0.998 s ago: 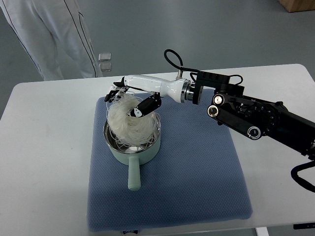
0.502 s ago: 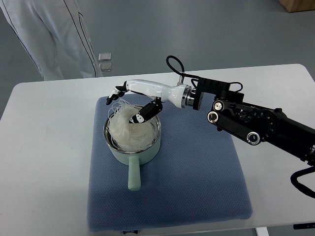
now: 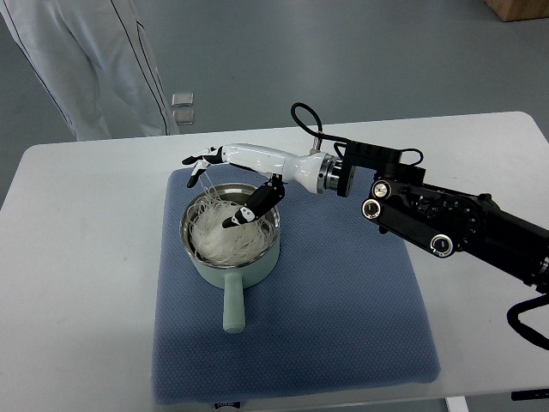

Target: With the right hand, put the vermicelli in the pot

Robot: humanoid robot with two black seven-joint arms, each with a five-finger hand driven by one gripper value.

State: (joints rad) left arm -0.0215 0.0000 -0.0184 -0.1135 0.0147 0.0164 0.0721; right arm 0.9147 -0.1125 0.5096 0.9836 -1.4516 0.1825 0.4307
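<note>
Pretty clearly a robotics lab or test room, not a real kitchen. The plain white surface (image 3: 77,257) sat on a bare grey floor (image 3: 343,60), with no stove, sink or cabinets around it. The mint-green pot with a steel rim (image 3: 230,257) just rested on a blue textured mat (image 3: 343,318), no burner under it. A black and white robot arm with exposed cables (image 3: 446,227) reached over the surface, and a person in a white lab-style suit (image 3: 86,60) stood at the far side. A corner of a cardboard box (image 3: 519,9) showed on the floor at top right.
</note>
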